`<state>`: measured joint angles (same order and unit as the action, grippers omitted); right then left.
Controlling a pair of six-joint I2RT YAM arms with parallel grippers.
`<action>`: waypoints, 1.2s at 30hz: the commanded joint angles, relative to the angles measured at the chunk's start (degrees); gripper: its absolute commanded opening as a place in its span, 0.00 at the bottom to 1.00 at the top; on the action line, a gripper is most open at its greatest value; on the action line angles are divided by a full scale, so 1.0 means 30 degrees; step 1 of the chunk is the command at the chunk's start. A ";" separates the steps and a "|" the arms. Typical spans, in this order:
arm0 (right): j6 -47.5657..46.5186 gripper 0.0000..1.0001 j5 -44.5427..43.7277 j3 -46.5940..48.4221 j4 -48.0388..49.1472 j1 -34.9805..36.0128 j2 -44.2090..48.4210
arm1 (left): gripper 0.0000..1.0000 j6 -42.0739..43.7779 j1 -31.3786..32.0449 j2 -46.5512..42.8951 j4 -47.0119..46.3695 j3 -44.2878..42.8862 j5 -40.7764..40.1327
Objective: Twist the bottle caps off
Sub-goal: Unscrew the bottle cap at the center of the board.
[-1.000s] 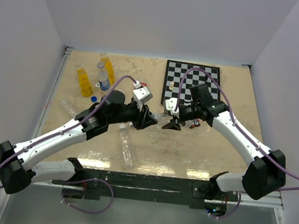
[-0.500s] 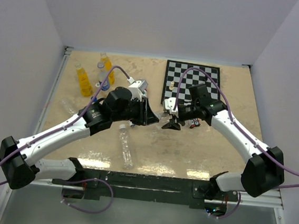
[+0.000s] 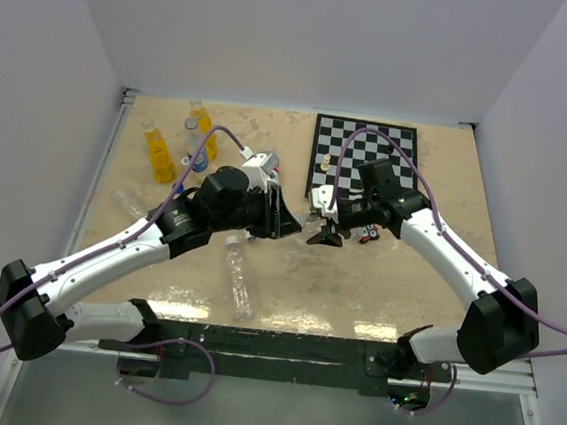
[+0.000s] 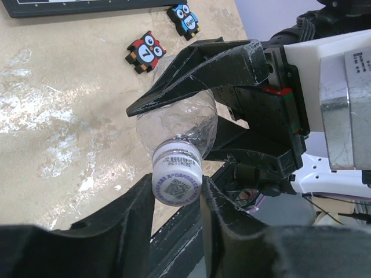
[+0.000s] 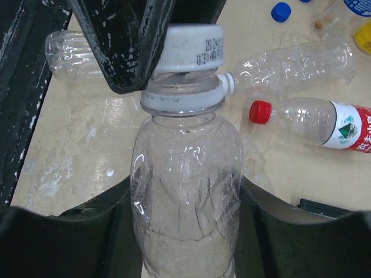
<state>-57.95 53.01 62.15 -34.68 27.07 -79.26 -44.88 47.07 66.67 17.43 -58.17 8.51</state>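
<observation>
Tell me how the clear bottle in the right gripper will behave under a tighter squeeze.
The clear bottle looks empty and thin-walled, with creases in its wall. It is probably very light and may dent or buckle between the fingers of the right gripper. Its smooth, glossy wall could also slip or twist when the left gripper twists the white cap.

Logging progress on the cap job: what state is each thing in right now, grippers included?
white cap: on the neck, pinched at its sides.
held bottle: clear, looks empty, gripped around its body.
left gripper: shut on the white cap.
right gripper: shut on the held bottle.
red-capped bottle: lying on its side, capped.
blue cap: loose on the table.
</observation>
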 commanded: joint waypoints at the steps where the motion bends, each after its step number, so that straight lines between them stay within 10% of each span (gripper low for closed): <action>1: -0.0487 0.00 0.0141 0.0289 -0.0453 -0.0117 0.0113 | 0.51 0.0984 -0.0221 -0.0984 -0.0302 0.0522 -0.0407; 8: -0.0516 0.00 0.0112 0.0289 -0.0482 -0.0117 0.0054 | 0.85 0.3299 -0.0221 -0.2155 -0.0099 0.1080 0.0443; 15: -0.0545 0.00 0.0112 0.0289 -0.0540 -0.0117 -0.0004 | 0.90 0.7013 -0.0250 -0.3618 0.0780 0.1929 0.0562; 27: -0.0633 0.00 0.0112 0.0289 -0.0570 -0.0117 -0.0034 | 0.88 2.1897 -0.0250 -0.5350 -0.4572 0.4535 0.4281; 36: -0.0721 0.00 0.0200 0.0260 -0.0629 -0.0117 -0.0004 | 0.88 2.2989 -0.0250 -0.3652 -0.8474 0.4888 0.5071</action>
<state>-59.27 53.04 62.15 -36.42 26.87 -79.40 19.77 46.50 54.13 0.58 -43.48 20.86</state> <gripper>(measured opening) 0.516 0.880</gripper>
